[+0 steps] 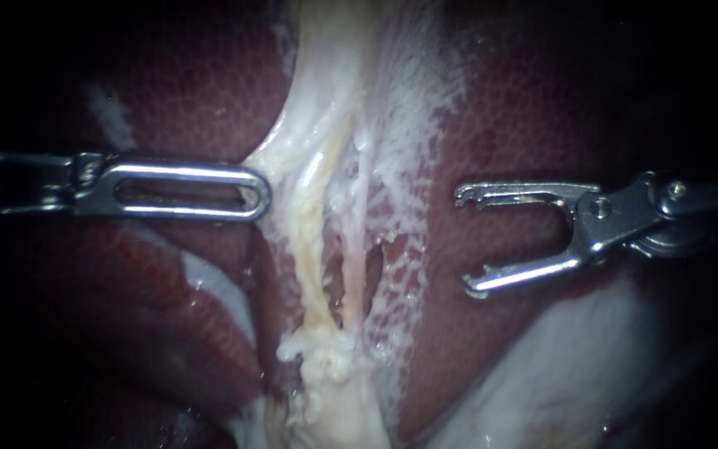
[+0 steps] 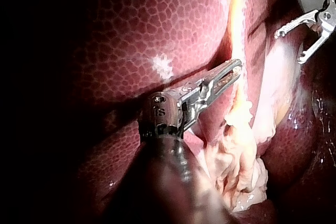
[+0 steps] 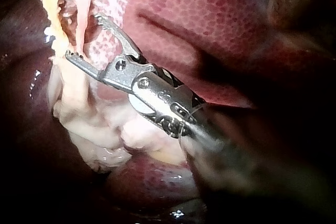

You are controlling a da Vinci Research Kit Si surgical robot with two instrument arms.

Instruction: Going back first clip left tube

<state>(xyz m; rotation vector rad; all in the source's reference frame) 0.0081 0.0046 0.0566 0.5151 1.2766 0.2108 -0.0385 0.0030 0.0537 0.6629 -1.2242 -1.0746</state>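
Pale tissue runs down the middle of the liver (image 1: 542, 108), with two thin tubes side by side: the left tube (image 1: 319, 249), yellowish, and the right tube (image 1: 357, 241). No clip shows on either. My left instrument (image 1: 258, 196) lies level, its slotted jaws shut on the left edge of the pale tissue (image 1: 292, 158); in the left wrist view its tip (image 2: 237, 71) is at the yellow strand. My right instrument (image 1: 464, 243) hangs over the liver well right of the tubes. Its notched jaws are wide open and empty (image 3: 83, 36).
A lump of frayed whitish tissue (image 1: 326, 357) sits where the tubes end, low in the endoscope view. A pale smooth fold (image 1: 567, 366) lies under the right instrument. Dark red liver lobes (image 1: 85, 283) flank both sides.
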